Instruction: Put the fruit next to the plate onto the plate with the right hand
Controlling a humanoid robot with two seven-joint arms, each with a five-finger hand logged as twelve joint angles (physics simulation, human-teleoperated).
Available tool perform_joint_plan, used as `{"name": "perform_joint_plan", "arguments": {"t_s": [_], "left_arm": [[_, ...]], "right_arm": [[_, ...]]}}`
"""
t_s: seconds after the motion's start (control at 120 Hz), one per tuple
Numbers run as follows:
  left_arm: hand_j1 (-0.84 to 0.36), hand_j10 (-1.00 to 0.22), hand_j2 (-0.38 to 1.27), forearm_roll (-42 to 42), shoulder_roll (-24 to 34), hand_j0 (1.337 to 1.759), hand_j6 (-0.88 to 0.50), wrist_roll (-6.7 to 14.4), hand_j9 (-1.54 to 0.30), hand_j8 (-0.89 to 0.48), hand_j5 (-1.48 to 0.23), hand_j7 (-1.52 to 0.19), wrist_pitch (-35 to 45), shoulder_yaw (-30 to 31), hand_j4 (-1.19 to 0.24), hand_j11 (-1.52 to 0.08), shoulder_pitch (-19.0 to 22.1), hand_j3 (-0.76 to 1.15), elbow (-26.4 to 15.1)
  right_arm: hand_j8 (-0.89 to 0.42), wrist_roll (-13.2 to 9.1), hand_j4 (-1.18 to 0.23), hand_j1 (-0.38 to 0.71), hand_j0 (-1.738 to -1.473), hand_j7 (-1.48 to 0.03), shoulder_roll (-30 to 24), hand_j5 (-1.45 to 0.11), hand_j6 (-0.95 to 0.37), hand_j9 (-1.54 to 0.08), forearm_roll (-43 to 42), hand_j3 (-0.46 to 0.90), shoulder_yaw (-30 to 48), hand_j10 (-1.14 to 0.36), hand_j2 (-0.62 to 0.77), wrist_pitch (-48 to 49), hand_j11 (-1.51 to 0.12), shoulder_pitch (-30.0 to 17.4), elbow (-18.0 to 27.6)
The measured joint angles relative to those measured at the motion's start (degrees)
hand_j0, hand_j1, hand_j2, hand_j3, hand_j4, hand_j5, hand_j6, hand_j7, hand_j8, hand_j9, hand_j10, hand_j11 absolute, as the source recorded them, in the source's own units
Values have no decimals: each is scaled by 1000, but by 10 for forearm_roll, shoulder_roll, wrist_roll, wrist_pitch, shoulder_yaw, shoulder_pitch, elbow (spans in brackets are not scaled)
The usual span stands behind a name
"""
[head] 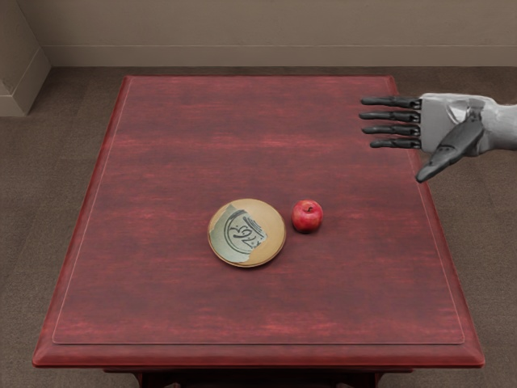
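— Reddish-brown wooden bench (161, 307) over dull brown carpet, pale wall along the back. Anything on it?
— Just two things near the middle: a tan plate (275, 220) with a dark swirl pattern, and a red apple (307, 216) just beside it on the right, stem up. Close to the rim, seemingly not touching
— And the right hand (440, 121)?
— Hovering over the far right edge of the bench, well apart from the apple. Fingers (392, 115) stretched out straight and spread, pointing left, thumb (448, 153) angled down. Holding nothing
— Left arm?
— Nowhere in view
— So which step?
— Probably the very start: reach not yet made, apple untouched, nothing on the plate
— Next move?
— Likely bringing the hand down and nearer, toward the apple, with the fingers wide until around it, then closing from above or from the right side. Best not to come in from the plate side, given so little room between rim and fruit. After that, a lift clear of the rim and a short carry left onto the plate
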Motion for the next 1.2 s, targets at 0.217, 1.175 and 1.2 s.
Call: {"name": "perform_joint_plan", "arguments": {"t_s": [0.217, 1.175, 1.2], "left_arm": [[73, -230, 46, 0, 0, 1658, -230, 0, -299, -230, -299, -299, 0, 0, -230, -299, 0, 0, 0], [73, -230, 46, 0, 0, 1658, -230, 0, -299, -230, -299, -299, 0, 0, -230, -299, 0, 0, 0], [73, -230, 46, 0, 0, 1658, -230, 0, -299, -230, -299, -299, 0, 0, -230, -299, 0, 0, 0]], "right_arm": [[-30, -3, -30, -312, -1658, -41, -9, -40, -29, -40, -17, 0, 8, -30, -5, 0, -40, 2, 17], [-43, -115, -43, -303, -1658, -51, 185, -52, -44, -52, -681, 0, -165, -42, -6, -423, -52, 46, 217], [-43, -115, -43, -303, -1658, -51, 188, -52, -44, -52, -685, 0, -166, -42, -6, -414, -52, 47, 217]]}}
